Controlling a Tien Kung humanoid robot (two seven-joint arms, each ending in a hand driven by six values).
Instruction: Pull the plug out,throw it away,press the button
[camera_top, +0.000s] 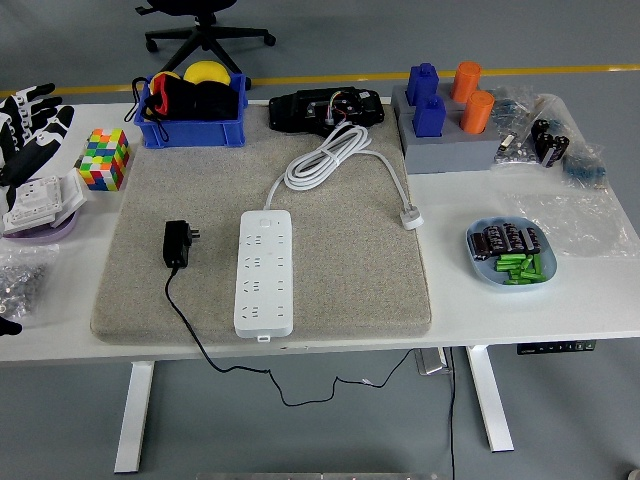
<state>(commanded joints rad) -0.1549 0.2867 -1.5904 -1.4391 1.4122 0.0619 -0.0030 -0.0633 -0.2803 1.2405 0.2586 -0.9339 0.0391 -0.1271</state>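
A white power strip (265, 271) lies on the grey mat (350, 280), its button end toward the far side. A black plug adapter (177, 243) lies on the mat just left of the strip, out of the sockets, its black cable running off the near table edge. The strip's white cord (330, 155) is coiled behind it, and its own white plug (411, 217) lies on the mat at the right. My left hand (30, 130) hovers at the far left edge, fingers spread and empty. The right hand is out of view.
A colourful cube (103, 158) and a white socket block on a purple tray (38, 205) sit left of the mat. A blue bin (190, 130), a black device (325, 108), a grey block with blue and orange cylinders (445, 150) and a blue dish (510, 252) stand around.
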